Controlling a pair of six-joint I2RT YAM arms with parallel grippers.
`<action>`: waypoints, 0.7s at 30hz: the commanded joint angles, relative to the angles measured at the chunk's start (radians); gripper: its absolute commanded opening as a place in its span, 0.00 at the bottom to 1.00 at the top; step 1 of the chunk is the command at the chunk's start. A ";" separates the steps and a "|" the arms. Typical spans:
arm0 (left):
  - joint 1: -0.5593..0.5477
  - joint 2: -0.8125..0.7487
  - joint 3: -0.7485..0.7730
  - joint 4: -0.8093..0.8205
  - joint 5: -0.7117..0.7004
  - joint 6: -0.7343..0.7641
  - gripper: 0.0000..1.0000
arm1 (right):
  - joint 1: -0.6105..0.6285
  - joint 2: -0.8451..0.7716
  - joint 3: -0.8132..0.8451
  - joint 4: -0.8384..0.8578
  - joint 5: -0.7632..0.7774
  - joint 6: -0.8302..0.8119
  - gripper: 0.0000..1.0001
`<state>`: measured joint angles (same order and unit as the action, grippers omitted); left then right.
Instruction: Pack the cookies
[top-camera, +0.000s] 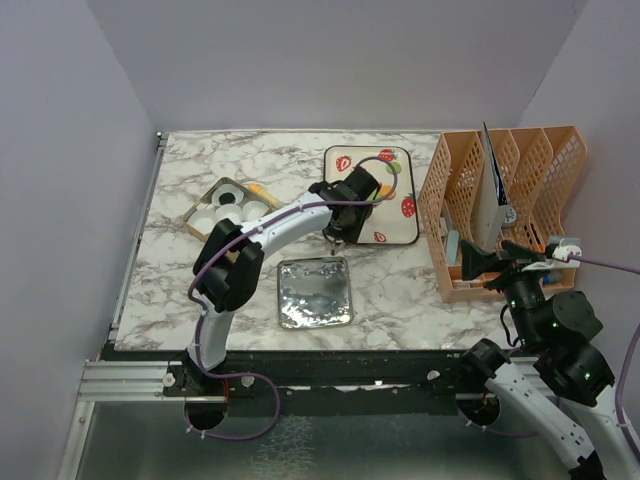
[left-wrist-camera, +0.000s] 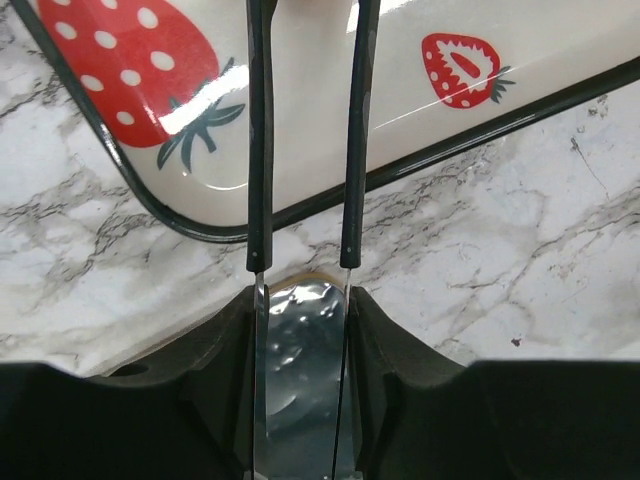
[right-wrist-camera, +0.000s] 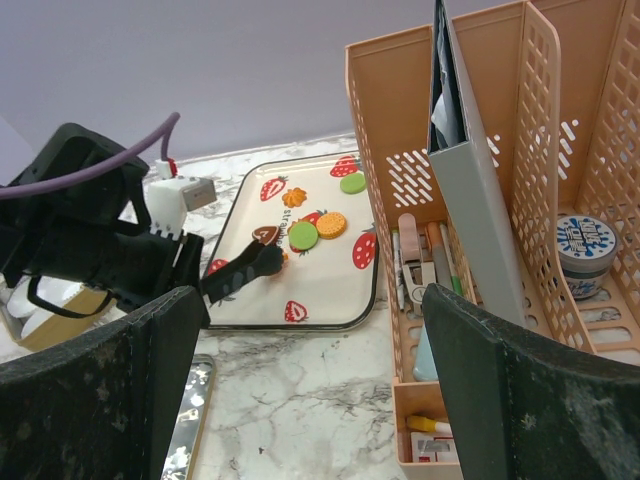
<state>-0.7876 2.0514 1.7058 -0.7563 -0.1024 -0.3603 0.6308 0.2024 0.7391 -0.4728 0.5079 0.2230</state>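
Note:
Several cookies lie on the white strawberry tray (right-wrist-camera: 330, 290): a green one (right-wrist-camera: 303, 236), an orange one (right-wrist-camera: 331, 224) and another green one (right-wrist-camera: 351, 183). My left gripper (right-wrist-camera: 272, 260) reaches over the tray (top-camera: 395, 225), its tips closed on a brown cookie. In the left wrist view the thin fingers (left-wrist-camera: 260, 150) stand a narrow gap apart and their tips run out of frame. My right gripper (right-wrist-camera: 310, 400) is wide open and empty, hovering beside the organizer (top-camera: 475, 262).
A tin box (top-camera: 205, 200) with white paper cups stands at the left, a black cookie (top-camera: 227, 198) in one cup. Its silver lid (top-camera: 315, 292) lies in front of the tray. A tall orange desk organizer (top-camera: 500, 200) with pens and a folder stands at the right.

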 joint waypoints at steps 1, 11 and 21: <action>-0.006 -0.124 -0.032 -0.014 -0.039 0.004 0.28 | 0.000 -0.008 -0.010 -0.005 0.013 -0.011 1.00; 0.020 -0.252 -0.150 -0.021 -0.052 -0.008 0.21 | 0.000 -0.006 -0.010 -0.004 0.008 -0.011 1.00; 0.129 -0.419 -0.292 -0.032 -0.057 -0.017 0.17 | 0.000 -0.009 -0.010 -0.002 0.005 -0.011 1.00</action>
<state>-0.7094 1.7332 1.4502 -0.7795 -0.1257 -0.3645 0.6308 0.2024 0.7372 -0.4728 0.5079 0.2230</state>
